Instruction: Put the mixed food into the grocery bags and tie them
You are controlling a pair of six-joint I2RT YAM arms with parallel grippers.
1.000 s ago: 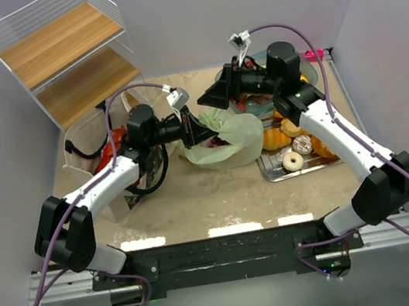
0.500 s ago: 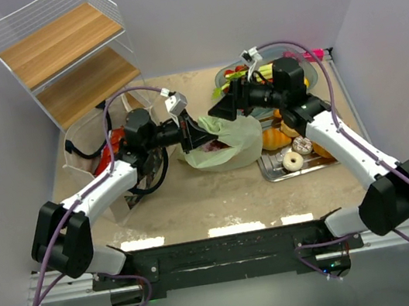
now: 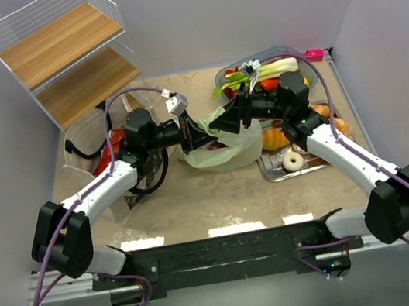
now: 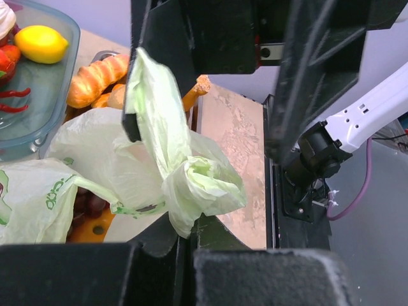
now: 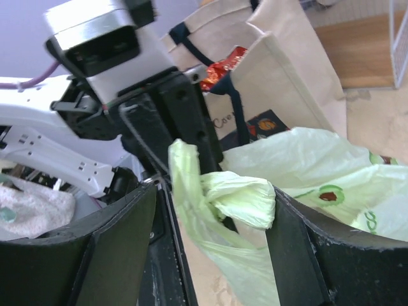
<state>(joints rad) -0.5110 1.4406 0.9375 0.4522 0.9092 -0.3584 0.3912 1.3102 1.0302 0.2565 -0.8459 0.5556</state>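
The pale-green grocery bag with avocado prints sits mid-table, dark food showing inside. My left gripper is shut on a twisted bunch of the bag's top plastic. In the top view it points right over the bag. My right gripper is open, with the bunched handle and a loose strip between its fingers. It meets the left one above the bag. The beige tote stands at the left with a red packet inside.
A metal tray at the right holds a doughnut and bread. A clear container behind it holds a leek and a lemon. A wire shelf rack stands at the back left.
My right gripper has moved a little forward and down to the bag's handle beside the left gripper. The left arm has held still, gripping the bag.
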